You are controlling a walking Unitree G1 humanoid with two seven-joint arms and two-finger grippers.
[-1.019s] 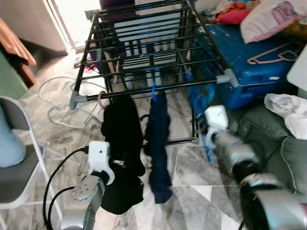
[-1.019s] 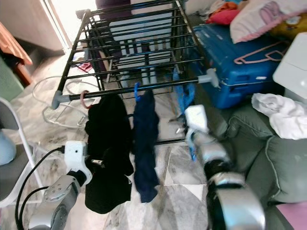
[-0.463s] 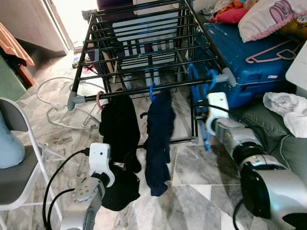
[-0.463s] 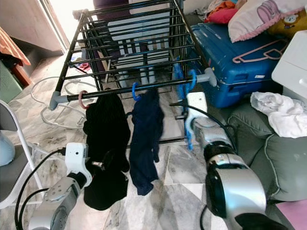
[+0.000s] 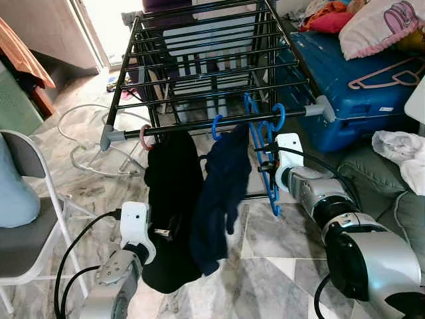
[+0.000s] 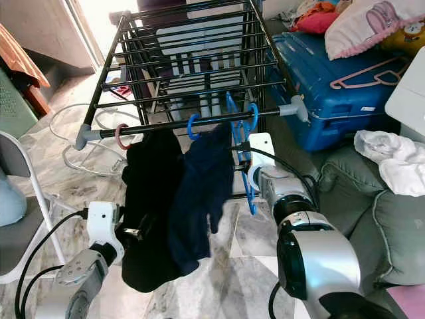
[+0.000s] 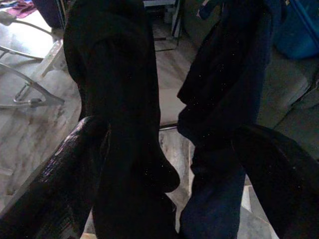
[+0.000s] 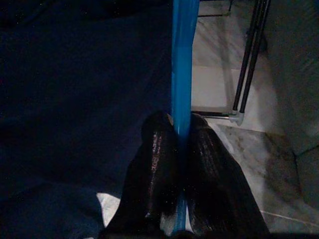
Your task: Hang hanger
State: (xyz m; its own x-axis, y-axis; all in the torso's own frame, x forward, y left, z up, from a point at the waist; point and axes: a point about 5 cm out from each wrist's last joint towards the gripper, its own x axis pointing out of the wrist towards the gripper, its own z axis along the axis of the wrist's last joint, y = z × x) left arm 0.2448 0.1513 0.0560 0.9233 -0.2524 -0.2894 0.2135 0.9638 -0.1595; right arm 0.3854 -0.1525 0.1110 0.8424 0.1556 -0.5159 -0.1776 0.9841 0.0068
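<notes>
One drying rack (image 5: 199,73); two hung garments: black (image 5: 174,199), navy (image 5: 222,193); one bare blue hanger (image 5: 262,156); one blue suitcase (image 5: 345,80).

— What sort of place is this?
— A lived-in home: a drying rack (image 5: 199,73) with clothes stands on a marble-tiled floor (image 5: 265,279).
— Anything else?
— A blue suitcase (image 5: 345,73), pillows (image 5: 378,23), a grey sofa (image 5: 392,199) and a folding chair (image 5: 40,226).

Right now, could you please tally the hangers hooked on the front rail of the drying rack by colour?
Pink hanger: 1
Blue hanger: 2, one carrying the navy garment, one gripped by the right end effector with its hook at
Total: 3
</notes>
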